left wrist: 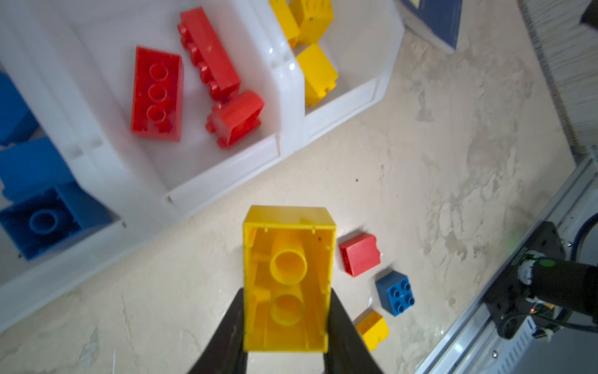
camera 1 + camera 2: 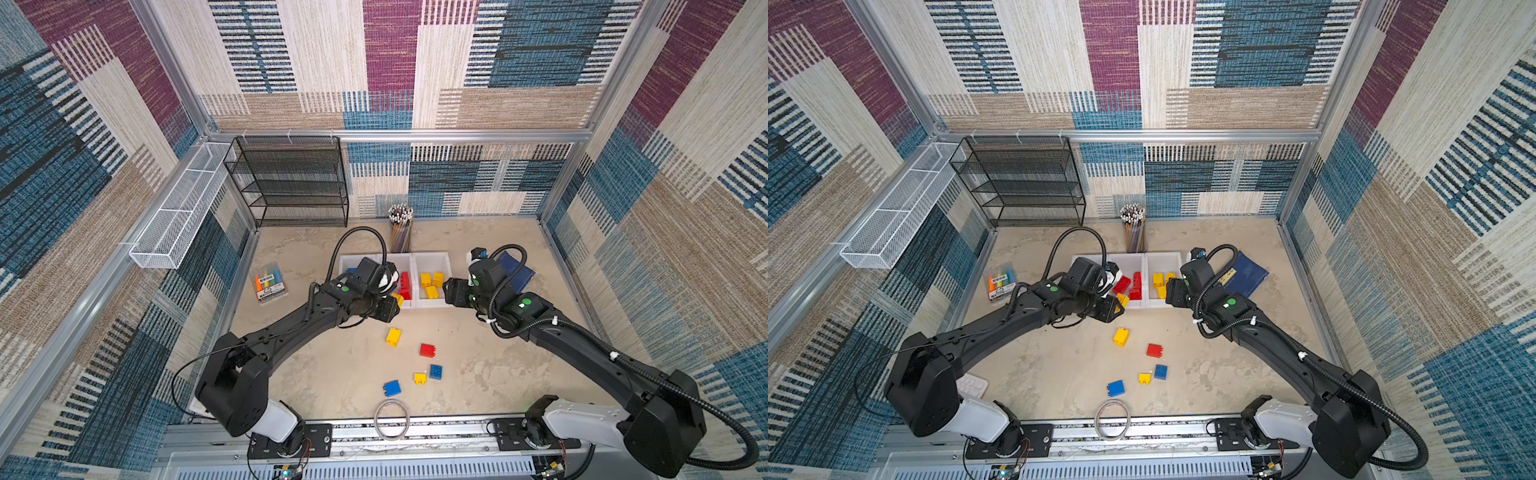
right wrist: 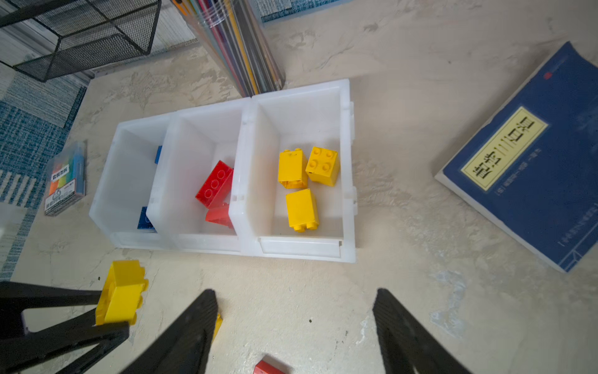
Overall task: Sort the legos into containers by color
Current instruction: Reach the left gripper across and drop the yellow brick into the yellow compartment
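Sorting partway: bins (image 3: 304,247) holding matched bricks (image 3: 302,209), five loose toward front edge of table (image 2: 478,399); left gripper (image 1: 287,291) clamping yellow brick (image 1: 288,246), right gripper (image 3: 296,293) wide, empty.

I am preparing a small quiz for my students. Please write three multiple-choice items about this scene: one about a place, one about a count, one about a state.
1. In the top views, which bin holds the red bricks?
A. left
B. middle
C. right

2. How many yellow bricks lie in the right bin?
A. three
B. one
C. five

3. The left gripper is:
A. open and empty
B. shut on a blue brick
C. shut on a yellow brick

Answers:
1 B: they lie in the middle bin.
2 A: the right wrist view shows three there.
3 C: its fingers press both sides of that brick.
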